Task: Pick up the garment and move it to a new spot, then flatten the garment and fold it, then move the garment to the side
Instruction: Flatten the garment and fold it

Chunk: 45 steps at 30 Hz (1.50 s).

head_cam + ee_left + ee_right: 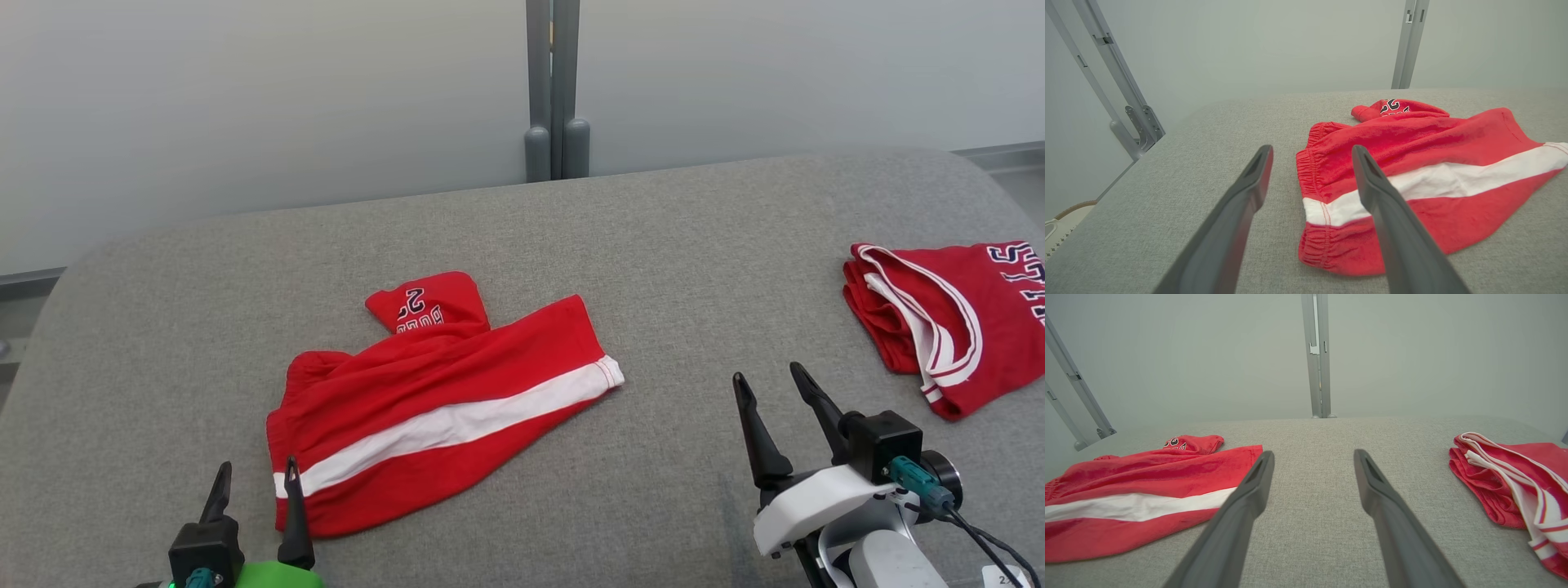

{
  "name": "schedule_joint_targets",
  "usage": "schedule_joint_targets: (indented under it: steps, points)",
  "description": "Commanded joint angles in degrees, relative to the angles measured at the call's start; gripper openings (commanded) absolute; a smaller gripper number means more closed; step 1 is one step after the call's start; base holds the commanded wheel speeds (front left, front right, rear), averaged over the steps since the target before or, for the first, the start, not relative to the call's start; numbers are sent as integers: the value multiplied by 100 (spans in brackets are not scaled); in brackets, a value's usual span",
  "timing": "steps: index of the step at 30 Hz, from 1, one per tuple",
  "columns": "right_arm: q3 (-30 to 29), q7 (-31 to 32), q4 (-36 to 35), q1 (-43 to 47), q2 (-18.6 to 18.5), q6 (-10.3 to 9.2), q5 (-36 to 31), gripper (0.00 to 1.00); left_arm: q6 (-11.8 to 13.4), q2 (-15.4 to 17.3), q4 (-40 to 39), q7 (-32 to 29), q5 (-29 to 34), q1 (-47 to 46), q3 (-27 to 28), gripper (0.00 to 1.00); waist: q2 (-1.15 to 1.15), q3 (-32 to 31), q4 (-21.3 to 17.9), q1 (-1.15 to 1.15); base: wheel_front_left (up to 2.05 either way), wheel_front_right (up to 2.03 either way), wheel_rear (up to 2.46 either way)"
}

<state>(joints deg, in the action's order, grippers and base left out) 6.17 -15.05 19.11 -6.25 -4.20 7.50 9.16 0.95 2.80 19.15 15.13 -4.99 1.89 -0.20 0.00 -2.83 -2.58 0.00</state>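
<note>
With the left fingers [294, 506] and right fingers [755, 433] both wide and empty, I judged the soft, light shorts [441, 408], rumpled at the desk's [653, 269] front-left, best pinched at the waistband [1310, 179].

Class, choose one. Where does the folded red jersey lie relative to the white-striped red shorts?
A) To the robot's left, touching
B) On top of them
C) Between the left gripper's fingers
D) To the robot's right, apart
D: the folded jersey lies toward the right end of the grey surface, with bare cloth between it and the striped shorts.
</note>
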Motion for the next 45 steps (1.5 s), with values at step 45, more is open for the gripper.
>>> schedule_joint_targets:
  steps: [45]
  points:
    - [938,-14,1196,-1278,-220,-3,902,100,-291,24,790,-6,-935,-1004,-579,100,0,1284,634,0,0,0,0]
